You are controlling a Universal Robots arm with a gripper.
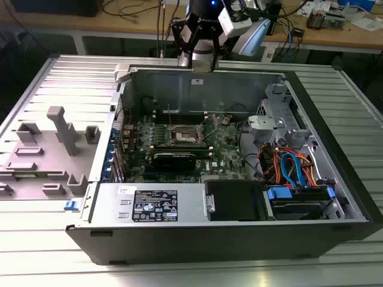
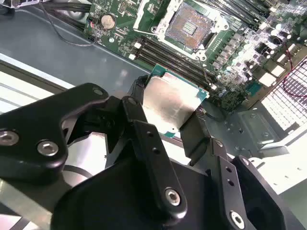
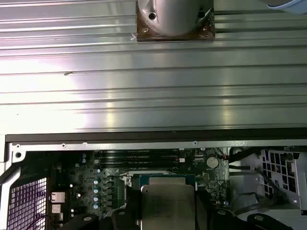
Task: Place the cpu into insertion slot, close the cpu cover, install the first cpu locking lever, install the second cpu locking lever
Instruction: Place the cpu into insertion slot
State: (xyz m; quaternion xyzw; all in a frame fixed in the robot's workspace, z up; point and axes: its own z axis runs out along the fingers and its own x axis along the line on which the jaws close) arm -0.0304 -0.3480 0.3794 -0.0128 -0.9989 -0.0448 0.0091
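Now, the cpu (image 2: 169, 98): it is held up in the air. Its flat silver top shows in both wrist views. It hangs above the green motherboard (image 2: 117, 36) and does not touch it.
End effector (image 2: 169, 106): its two black fingers (image 2: 192, 133) are clamped on the cpu, one on each side.
Insertion slot (image 2: 194, 24): it is bare and open, with nothing in it. In the exterior view it sits in the middle of the frame. The cpu is near it but not in it.
Cpu cover: it is not shut over the slot, since the slot lies bare.
Computer case (image 1: 335, 161): it lies open on the ribbed table (image 1: 36, 257) and takes up the middle and right of the exterior view.
Done: the cpu is in the grip.
Left: I think all four jobs are left: chip into slot, cover shut, then the two levers.
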